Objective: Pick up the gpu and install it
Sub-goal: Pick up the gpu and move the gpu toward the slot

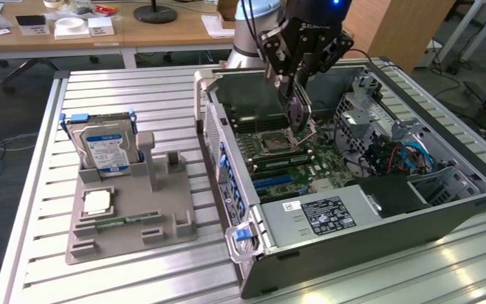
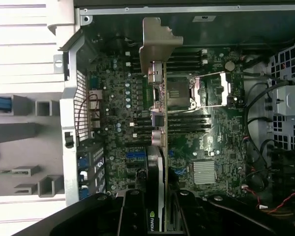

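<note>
The gpu hangs edge-down over the open computer case, above the motherboard near the CPU socket. My gripper is shut on its upper edge. In the wrist view the gpu shows edge-on as a thin dark card, its silver bracket at the far end pointing towards the case's rear wall. My gripper clamps the near end, one finger on each side. The card is clear of the board, not seated in a slot.
A grey parts holder on the slatted table at the exterior view's left carries a silver hard drive with a blue label and a green memory stick. Drive cages and cables crowd the case's right side. The power supply sits at the front.
</note>
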Robot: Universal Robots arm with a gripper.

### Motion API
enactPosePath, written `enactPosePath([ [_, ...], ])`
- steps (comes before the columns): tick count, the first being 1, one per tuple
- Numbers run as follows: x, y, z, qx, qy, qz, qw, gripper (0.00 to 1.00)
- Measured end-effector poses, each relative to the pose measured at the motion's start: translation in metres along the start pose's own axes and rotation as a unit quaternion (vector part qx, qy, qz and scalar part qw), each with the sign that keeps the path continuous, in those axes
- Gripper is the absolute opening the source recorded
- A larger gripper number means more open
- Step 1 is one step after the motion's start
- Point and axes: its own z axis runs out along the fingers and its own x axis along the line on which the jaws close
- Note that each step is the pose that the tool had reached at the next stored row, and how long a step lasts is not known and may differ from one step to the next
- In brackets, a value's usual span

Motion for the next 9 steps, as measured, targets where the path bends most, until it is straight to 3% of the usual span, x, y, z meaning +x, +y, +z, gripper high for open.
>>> enactPosePath([
  [9,-0.020,0.0024,0.0007,-0.0003,0.0000,0.000,1.0000,0.27],
])
